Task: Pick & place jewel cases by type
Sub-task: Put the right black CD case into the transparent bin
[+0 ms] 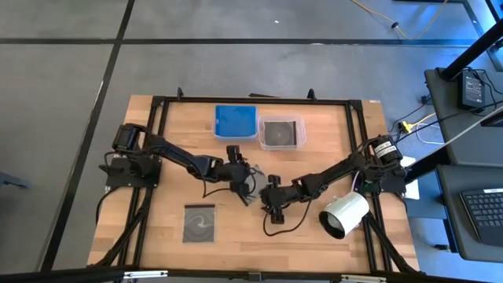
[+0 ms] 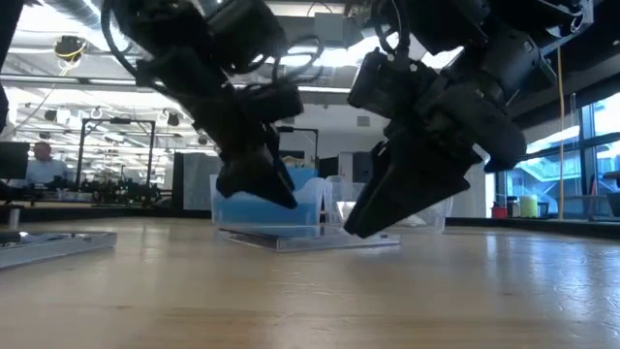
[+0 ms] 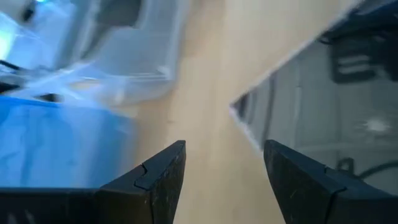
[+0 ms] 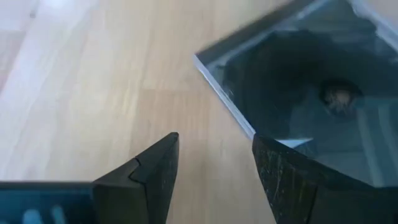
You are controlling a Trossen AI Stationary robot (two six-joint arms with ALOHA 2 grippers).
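Note:
A dark jewel case lies flat on the table's middle, between both grippers. My left gripper is open, hovering just above it, with the case's edge ahead of its fingers. My right gripper is open and low at the case's corner, one finger over the case's dark face. Another dark case lies flat near the table's front left. A tub holds blue cases. A clear tub holds a dark case. My right gripper's fingertip is down near the central case's top face, coming slanting from the table's right. Whether it touches the case, I cannot tell. My left gripper touches nothing.
A white cylinder lies on the table's right side beside the right arm. The two tubs stand side by side at the far edge. Bare wood lies along the near edge. A person sits in the room beyond the table.

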